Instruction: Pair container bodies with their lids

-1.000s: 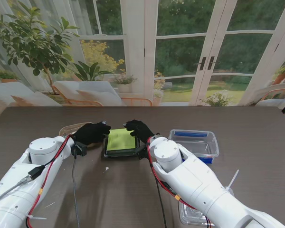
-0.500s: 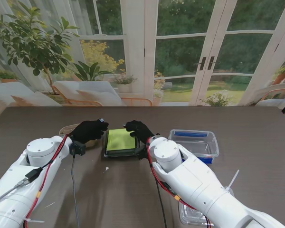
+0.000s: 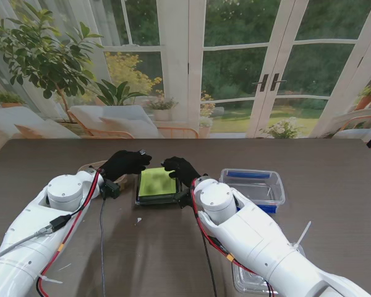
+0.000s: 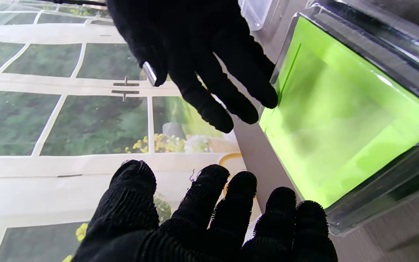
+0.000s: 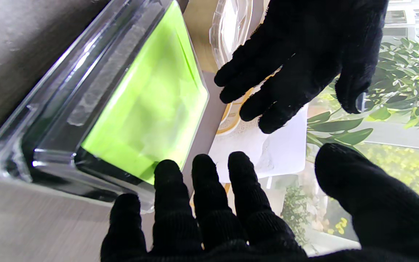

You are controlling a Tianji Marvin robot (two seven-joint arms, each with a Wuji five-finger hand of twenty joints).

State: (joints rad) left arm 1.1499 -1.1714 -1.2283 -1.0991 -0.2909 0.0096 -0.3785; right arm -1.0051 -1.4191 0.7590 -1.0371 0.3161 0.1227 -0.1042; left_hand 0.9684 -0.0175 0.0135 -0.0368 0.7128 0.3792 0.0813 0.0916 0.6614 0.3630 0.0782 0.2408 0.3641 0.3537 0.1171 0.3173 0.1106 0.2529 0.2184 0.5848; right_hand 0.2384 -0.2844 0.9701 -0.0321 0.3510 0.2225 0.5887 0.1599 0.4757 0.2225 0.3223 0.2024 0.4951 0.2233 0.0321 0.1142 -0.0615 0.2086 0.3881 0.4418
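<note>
A black container with a bright green bottom and a clear lid (image 3: 156,184) lies on the table between my hands. My left hand (image 3: 127,164) hovers at its far left corner, open, fingers spread and holding nothing. My right hand (image 3: 180,169) is open at its right edge, also holding nothing. In the left wrist view my left hand (image 4: 213,218) faces the right hand (image 4: 195,54) beside the green container (image 4: 340,120). The right wrist view shows my right hand (image 5: 213,218), the left hand (image 5: 296,62) and the container (image 5: 140,102).
A clear tub with a blue strip (image 3: 252,185) sits right of the right hand. Another clear container (image 3: 260,279) lies near me on the right, partly behind my right arm. A tan round dish with a clear piece on it (image 5: 231,32) lies behind the left hand.
My left hand has moved right and slightly farther from me, closing in on the container's far left corner. The right hand and the container have stayed put.
</note>
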